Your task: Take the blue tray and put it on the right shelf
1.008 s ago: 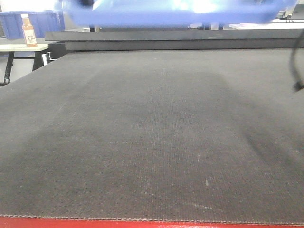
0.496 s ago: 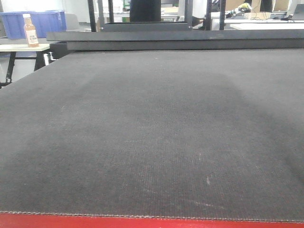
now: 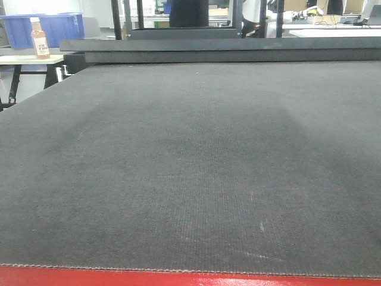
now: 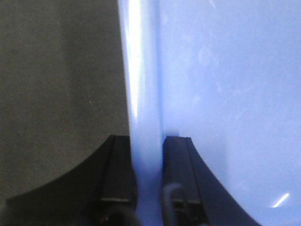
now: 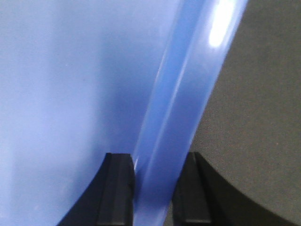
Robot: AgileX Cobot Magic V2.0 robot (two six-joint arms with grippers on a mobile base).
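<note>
The blue tray (image 4: pixel 225 84) fills the right of the left wrist view, its glossy rim running up the middle. My left gripper (image 4: pixel 146 141) is shut on that rim, one black finger on each side. In the right wrist view the blue tray (image 5: pixel 70 84) fills the left, and my right gripper (image 5: pixel 155 157) is shut on its opposite rim. Below the tray lies the dark mat (image 5: pixel 263 117). The front view shows neither the tray nor the grippers, only the mat (image 3: pixel 190 167). The right shelf is out of view.
A red table edge (image 3: pixel 178 279) borders the mat at the front. Black rails (image 3: pixel 226 50) run along its far edge, with black uprights behind. At far left a bottle (image 3: pixel 39 39) stands on a white side table before a dark-blue bin (image 3: pixel 56 27).
Two seconds ago the tray's underside showed blurred at the top of the front view. It has since risen out of that view, and a cable at the right edge is gone too.
</note>
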